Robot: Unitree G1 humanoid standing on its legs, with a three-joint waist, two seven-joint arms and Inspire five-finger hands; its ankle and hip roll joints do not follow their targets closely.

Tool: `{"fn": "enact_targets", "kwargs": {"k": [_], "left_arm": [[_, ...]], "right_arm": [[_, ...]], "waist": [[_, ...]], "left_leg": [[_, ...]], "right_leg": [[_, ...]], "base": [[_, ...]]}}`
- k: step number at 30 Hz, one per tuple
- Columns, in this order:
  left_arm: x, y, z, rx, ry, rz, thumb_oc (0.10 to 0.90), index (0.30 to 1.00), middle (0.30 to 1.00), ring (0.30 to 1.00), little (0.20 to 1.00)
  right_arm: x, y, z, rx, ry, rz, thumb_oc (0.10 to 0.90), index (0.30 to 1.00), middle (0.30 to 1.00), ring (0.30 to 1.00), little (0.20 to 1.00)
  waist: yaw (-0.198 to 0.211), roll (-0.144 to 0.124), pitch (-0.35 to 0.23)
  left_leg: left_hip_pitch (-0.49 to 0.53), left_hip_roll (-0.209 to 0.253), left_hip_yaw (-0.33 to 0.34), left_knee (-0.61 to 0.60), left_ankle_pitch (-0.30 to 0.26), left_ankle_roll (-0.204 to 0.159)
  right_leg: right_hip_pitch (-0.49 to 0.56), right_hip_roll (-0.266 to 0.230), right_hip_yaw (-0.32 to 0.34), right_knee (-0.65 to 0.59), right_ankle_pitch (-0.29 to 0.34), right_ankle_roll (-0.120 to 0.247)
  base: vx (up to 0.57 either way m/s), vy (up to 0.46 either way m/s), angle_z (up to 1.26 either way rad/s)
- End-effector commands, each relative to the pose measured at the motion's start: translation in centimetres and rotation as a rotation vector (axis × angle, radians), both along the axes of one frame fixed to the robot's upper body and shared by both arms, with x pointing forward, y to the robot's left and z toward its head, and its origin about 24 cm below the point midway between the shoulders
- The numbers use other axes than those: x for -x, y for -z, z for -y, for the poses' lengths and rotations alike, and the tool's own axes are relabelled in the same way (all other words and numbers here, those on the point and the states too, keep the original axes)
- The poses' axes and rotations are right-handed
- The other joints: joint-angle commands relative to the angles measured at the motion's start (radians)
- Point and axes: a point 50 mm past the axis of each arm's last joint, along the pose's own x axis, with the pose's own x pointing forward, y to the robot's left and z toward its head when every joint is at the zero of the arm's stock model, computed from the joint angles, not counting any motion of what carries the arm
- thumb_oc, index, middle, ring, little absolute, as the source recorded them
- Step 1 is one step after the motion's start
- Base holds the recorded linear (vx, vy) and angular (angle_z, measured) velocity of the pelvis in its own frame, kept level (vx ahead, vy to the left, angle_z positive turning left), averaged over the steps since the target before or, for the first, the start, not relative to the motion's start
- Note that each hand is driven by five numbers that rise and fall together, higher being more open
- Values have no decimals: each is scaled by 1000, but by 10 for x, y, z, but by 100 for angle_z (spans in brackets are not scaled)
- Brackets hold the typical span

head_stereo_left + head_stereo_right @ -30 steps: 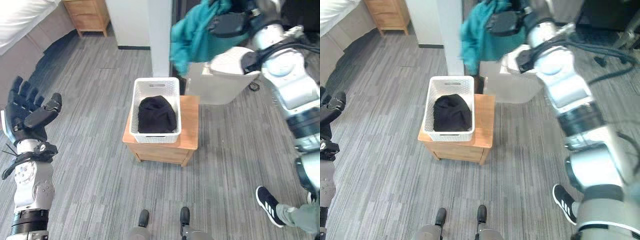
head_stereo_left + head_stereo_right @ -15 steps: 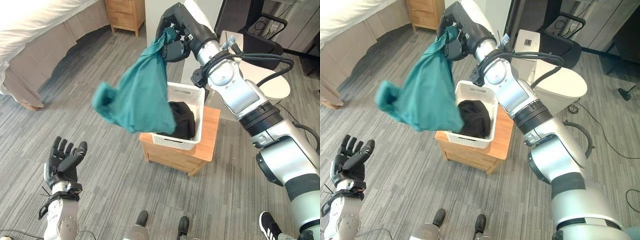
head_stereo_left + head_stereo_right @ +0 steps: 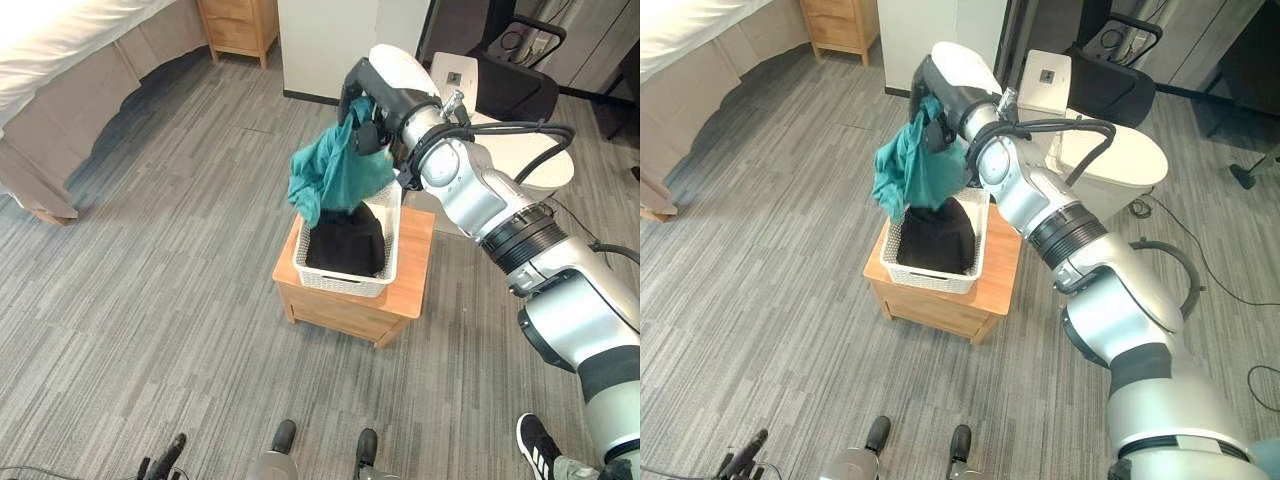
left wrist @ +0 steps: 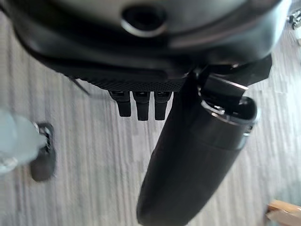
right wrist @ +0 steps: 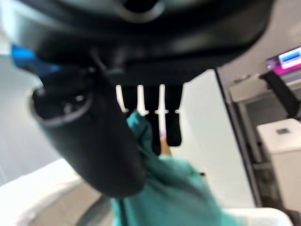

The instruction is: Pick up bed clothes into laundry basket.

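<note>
Teal cloth (image 3: 335, 172), some kind of garment or bed linen, hangs bunched from the right hand (image 3: 362, 118), whose dark fingers are curled round its top edge. The right wrist view backs that up, with the fingers (image 5: 149, 117) closed over the teal fabric. The cloth dangles right above the white laundry basket (image 3: 351, 282), its lower end draping onto or just over the black clothing (image 3: 345, 243) already lying inside; can't quite tell if they're actually touching.

The basket is a perforated plastic one and it sits on a small wooden side table (image 3: 352, 310), toward the table's left side, with bare wood showing to its right. That table stands on grey plank flooring (image 3: 150, 290).

Off in the far left corner there's a bed (image 3: 70, 55) with white bedding and a beige base, and a wooden nightstand (image 3: 238, 25) further along the wall. A white round-topped thing (image 3: 545, 165) sits behind the right arm.

Left hand (image 4: 188, 155) shows in its own wrist view, fingers (image 4: 137, 104) relaxed, thumb out, holding nothing, just floor below it.
</note>
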Motion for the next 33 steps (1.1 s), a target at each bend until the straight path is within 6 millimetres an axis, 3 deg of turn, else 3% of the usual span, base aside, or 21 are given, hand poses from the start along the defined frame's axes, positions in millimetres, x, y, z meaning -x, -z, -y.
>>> {"fn": "enact_targets", "kwargs": {"k": [1, 5, 7, 8, 9, 11, 15, 20, 22, 26, 33], "left_arm": [[-14, -15, -33, -135, 118, -11, 800, 900, 900, 900, 900], [-6, -11, -33, -137, 175, -87, 800, 900, 900, 900, 900], [6, -7, -32, -126, 139, -130, 800, 900, 900, 900, 900], [21, -4, -33, -116, 112, -183, 800, 900, 900, 900, 900], [21, -4, -33, -116, 111, -183, 800, 900, 900, 900, 900], [44, -3, -36, -112, 81, -261, 800, 900, 900, 900, 900], [58, -1, -34, -97, 98, -313, 800, 900, 900, 900, 900], [53, 0, -31, -100, 129, -303, 800, 900, 900, 900, 900], [32, -1, -28, -120, 184, -246, 800, 900, 900, 900, 900], [20, -3, -28, -138, 199, -217, 800, 900, 900, 900, 900], [23, -2, -30, -143, 189, -250, 800, 900, 900, 900, 900]], "right_arm": [[15, -90, -20, 132, 17, 284, 400, 300, 300, 300, 300], [11, -92, -7, 136, 65, 280, 400, 300, 300, 300, 300], [8, -90, 2, 128, 104, 265, 400, 300, 300, 300, 300], [5, -86, 4, 162, 121, 252, 400, 300, 300, 300, 300], [5, -86, 4, 162, 120, 252, 400, 300, 300, 300, 300], [3, -83, 6, 192, 141, 240, 400, 300, 300, 300, 300], [2, -86, 7, 228, 160, 247, 400, 300, 300, 300, 300], [3, -92, 14, 241, 186, 263, 400, 300, 300, 300, 300], [8, -106, 13, 248, 186, 311, 400, 300, 300, 300, 300], [17, -126, 13, 209, 182, 375, 400, 300, 300, 300, 300], [28, -152, 20, 131, 201, 447, 400, 300, 300, 300, 300]], "waist": [[15, -19, -70], [29, -10, -60], [35, -5, -58], [42, -2, -55], [42, -2, -55], [55, 4, -48], [64, 8, -44], [61, 9, -36], [57, 5, -21], [52, -7, -15], [51, -26, -11]], "left_leg": [[-81, -68, -4, 0, -4, 43], [-111, -69, -12, 0, 10, 37], [-120, -72, -17, 0, 13, 35], [-125, -73, -18, 0, 15, 35], [-124, -73, -18, 0, 15, 35], [-131, -74, -21, 0, 16, 35], [-140, -73, -23, 0, 17, 34], [-149, -72, -23, 0, 21, 33], [-159, -72, -29, 0, 23, 32], [-166, -69, -30, 0, 25, 28], [-170, -66, -39, 0, 23, 25]], "right_leg": [[67, -18, 20, 12, -189, 55], [39, -17, 12, 12, -182, 54], [34, -16, 8, 11, -182, 54], [32, -16, 6, 11, -182, 55], [32, -16, 7, 11, -182, 55], [27, -16, 9, 11, -184, 56], [18, -16, 12, 11, -184, 58], [9, -15, 10, 11, -183, 57], [1, -12, 6, 11, -183, 57], [-8, -11, 2, 11, -181, 57], [-4, -7, -7, 11, -189, 55]], "base": [[-60, 0, -15], [-34, -11, -4], [11, -12, 8], [21, -16, 16], [22, -14, 16], [6, -6, 8], [-1, -1, -1], [-1, 0, -1], [0, 0, 0], [8, -7, 1], [20, -16, 2]]}}
